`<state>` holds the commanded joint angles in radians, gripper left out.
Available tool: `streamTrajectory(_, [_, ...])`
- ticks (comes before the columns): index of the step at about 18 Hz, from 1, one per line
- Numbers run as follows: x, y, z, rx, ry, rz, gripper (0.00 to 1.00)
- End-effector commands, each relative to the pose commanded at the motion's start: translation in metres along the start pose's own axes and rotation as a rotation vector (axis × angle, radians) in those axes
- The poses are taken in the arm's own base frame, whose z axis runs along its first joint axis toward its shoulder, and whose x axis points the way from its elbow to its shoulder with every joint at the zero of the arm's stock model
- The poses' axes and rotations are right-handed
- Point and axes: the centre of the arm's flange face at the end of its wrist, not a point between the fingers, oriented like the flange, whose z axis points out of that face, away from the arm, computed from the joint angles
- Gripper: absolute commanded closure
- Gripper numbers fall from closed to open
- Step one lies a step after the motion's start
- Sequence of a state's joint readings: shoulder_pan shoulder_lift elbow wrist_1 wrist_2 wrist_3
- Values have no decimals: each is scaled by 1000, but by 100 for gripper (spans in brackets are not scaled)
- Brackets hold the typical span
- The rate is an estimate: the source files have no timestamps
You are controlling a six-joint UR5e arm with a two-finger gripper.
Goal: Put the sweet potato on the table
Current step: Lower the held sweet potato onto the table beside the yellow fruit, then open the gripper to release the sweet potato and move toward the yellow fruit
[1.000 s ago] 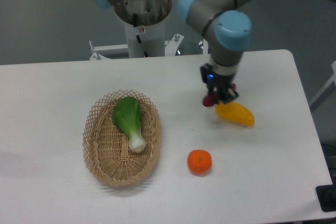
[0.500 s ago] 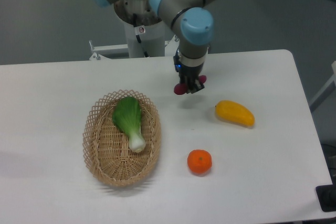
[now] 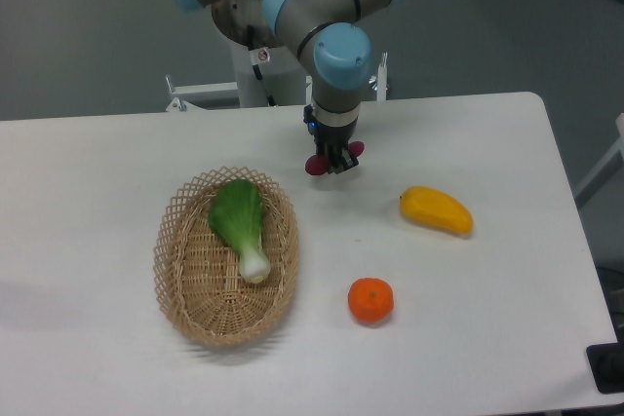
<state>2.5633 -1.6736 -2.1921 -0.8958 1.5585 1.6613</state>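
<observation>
My gripper [image 3: 331,160] points straight down, and its two fingers are pressed on the sweet potato [image 3: 319,165], which I pinch near its middle. Only the reddish ends show on each side of the fingers. I hold it across the fingers so that it stays level and cannot turn or slide out while it hangs in the air. It is above the table [image 3: 468,124], not yet lying on it, I think, because a soft shadow sits below it. The place under me is bare white top, between the wicker basket [image 3: 180,280] on one side and the yellow fruit [image 3: 436,211] on the other, so the sweet potato has room to lie flat. The bok choy [image 3: 239,221] rests inside the basket and the orange [image 3: 371,300] sits nearer the front, both well apart from my hand.
</observation>
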Motion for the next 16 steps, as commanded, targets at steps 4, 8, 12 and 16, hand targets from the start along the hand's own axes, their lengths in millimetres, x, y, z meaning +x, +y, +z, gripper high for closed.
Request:
streamTrajectory(4, [-7, 1, -7, -1, -15, 0, 0])
streamTrajectory(8, [-31, 3, -36, -5, -79, -13, 0])
streamTrajectory(12, [-69, 7, -54, -16, -122, -17, 0])
streamTrajectory(16, [-107, 12, -76, -22, -171, -58, 0])
